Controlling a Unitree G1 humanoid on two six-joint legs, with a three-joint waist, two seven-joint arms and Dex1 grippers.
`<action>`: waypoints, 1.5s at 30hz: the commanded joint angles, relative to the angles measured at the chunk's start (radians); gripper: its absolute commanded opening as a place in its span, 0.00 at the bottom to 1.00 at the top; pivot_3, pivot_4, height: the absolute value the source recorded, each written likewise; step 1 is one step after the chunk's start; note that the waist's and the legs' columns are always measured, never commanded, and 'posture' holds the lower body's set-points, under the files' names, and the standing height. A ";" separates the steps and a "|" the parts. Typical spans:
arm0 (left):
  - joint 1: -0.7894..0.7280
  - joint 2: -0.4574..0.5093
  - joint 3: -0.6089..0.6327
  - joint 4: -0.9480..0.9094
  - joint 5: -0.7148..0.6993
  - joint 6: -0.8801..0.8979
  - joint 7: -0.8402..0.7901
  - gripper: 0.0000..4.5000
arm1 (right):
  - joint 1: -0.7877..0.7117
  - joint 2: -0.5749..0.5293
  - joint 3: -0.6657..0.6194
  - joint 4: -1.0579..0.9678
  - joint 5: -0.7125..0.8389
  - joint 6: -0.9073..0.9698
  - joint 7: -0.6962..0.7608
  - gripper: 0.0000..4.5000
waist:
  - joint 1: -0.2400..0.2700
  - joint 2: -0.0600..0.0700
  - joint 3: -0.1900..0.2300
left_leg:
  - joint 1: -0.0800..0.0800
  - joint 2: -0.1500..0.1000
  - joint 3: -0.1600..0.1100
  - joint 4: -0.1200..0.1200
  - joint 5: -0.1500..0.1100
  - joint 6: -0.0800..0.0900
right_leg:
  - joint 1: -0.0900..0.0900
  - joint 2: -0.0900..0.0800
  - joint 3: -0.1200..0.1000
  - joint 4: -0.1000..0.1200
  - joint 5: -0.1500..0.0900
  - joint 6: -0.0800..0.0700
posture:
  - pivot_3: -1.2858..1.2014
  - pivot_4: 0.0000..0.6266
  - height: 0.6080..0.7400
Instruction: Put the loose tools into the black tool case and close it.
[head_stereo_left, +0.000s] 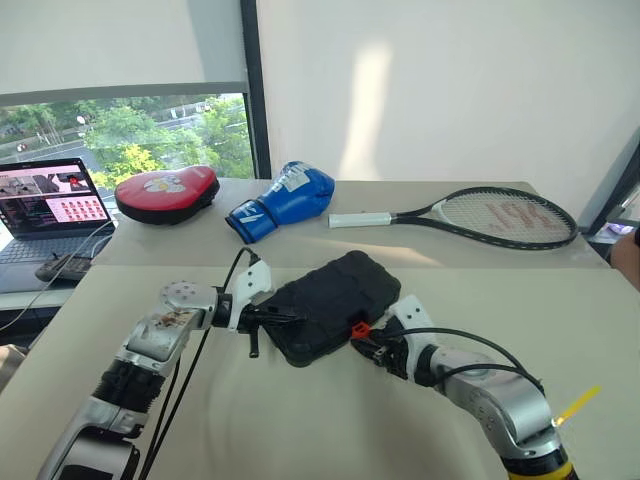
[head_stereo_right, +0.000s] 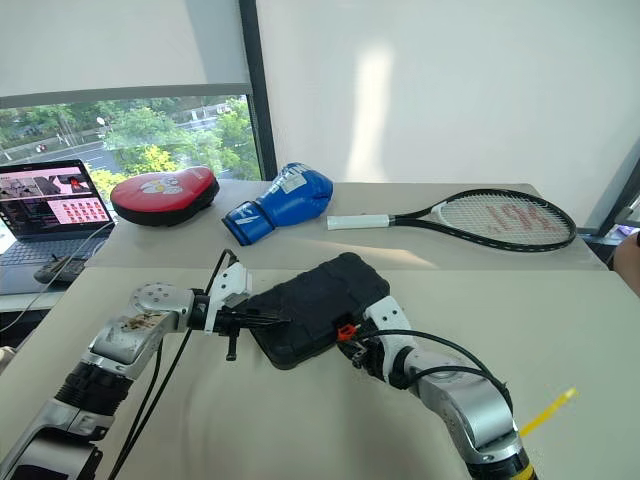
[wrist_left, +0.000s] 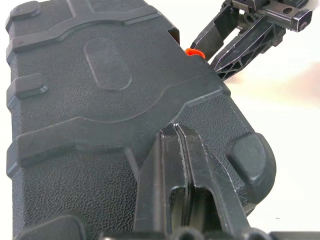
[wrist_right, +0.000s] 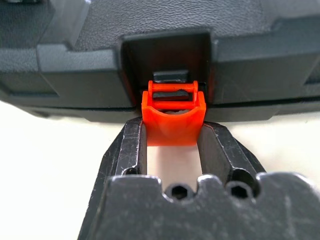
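Note:
The black tool case (head_stereo_left: 335, 295) lies closed on the beige table, its textured lid up. My left gripper (head_stereo_left: 283, 318) is shut, and its closed fingers (wrist_left: 176, 150) rest on the lid at the case's left end. At the near edge my right gripper (wrist_right: 173, 145) is shut on the small orange latch (wrist_right: 173, 117), one finger against each side. The latch (head_stereo_left: 359, 328) sticks out from its recess in the case's front. The left wrist view looks along the lid (wrist_left: 100, 100) to the right gripper (wrist_left: 225, 55) at the latch. The loose tools are out of view.
At the back of the table lie a blue boxing glove (head_stereo_left: 283, 200), a red punch pad (head_stereo_left: 167, 192) and a tennis racket (head_stereo_left: 480, 215). An open laptop (head_stereo_left: 45, 200) stands on a lower desk at far left. Cables hang from both arms.

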 joint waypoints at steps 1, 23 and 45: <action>0.041 0.013 -0.035 0.035 0.041 0.012 -0.007 0.00 | -0.008 -0.018 -0.004 -0.032 -0.018 -0.037 0.006 0.58 | 0.000 0.000 0.000 | 0.000 0.000 0.000 0.000 0.000 0.000 | 0.000 0.000 0.000 0.000 0.000 0.000 | 0.52 0.24 1.00; 0.059 0.008 -0.035 0.150 0.066 -0.113 -0.025 0.00 | 0.009 0.035 0.004 0.031 -0.045 -0.076 -0.014 0.37 | -0.007 0.001 -0.001 | 0.002 0.000 0.000 0.000 0.000 0.000 | 0.001 0.000 0.000 0.000 0.000 0.000 | 0.52 0.24 1.00; 0.061 0.000 -0.041 0.142 0.064 -0.108 -0.019 0.00 | -0.044 -0.031 -0.017 -0.072 -0.028 -0.028 0.021 0.28 | -0.006 0.002 -0.001 | 0.002 0.000 -0.001 0.000 0.000 0.000 | 0.001 -0.002 0.000 0.000 0.000 0.000 | 0.52 0.24 1.00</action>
